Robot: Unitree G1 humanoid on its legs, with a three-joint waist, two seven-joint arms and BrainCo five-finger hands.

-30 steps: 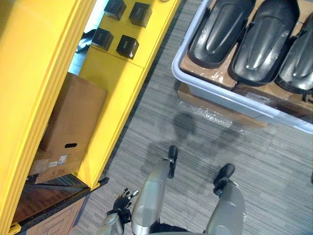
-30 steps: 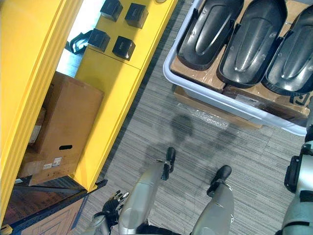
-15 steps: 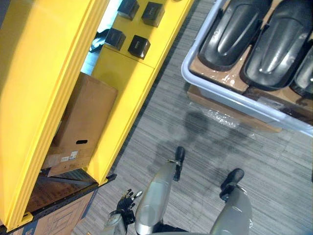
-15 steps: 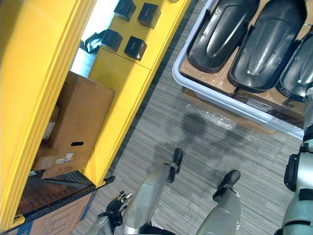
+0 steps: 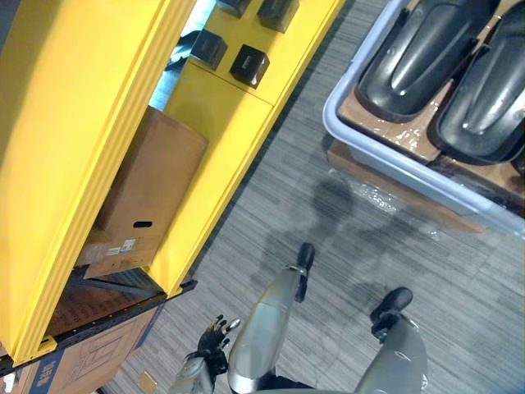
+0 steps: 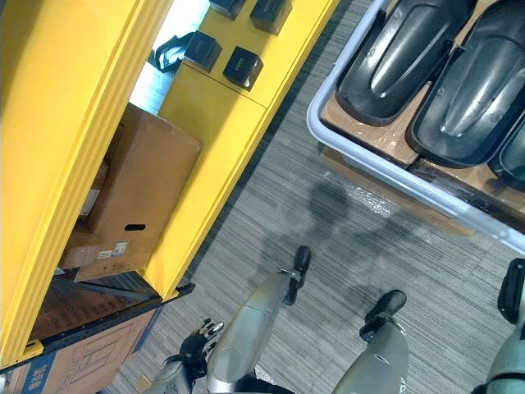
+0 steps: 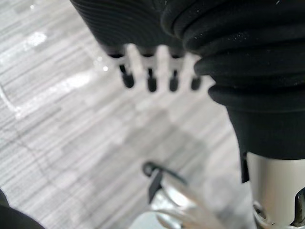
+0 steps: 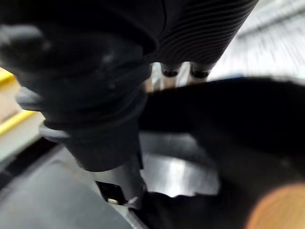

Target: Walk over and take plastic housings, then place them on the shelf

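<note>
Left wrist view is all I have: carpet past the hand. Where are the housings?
Observer: Ahead on the robot's right. Black plastic housings lie side by side in a pale tray.
Operator: And the shelf?
Observer: The yellow shelf stands on the robot's left, with a cardboard box on a lower level.
Operator: Is the right hand holding anything?
Observer: Can't tell. The right wrist view has a dark shape close past the right hand, and I can't make out what it is.
</note>
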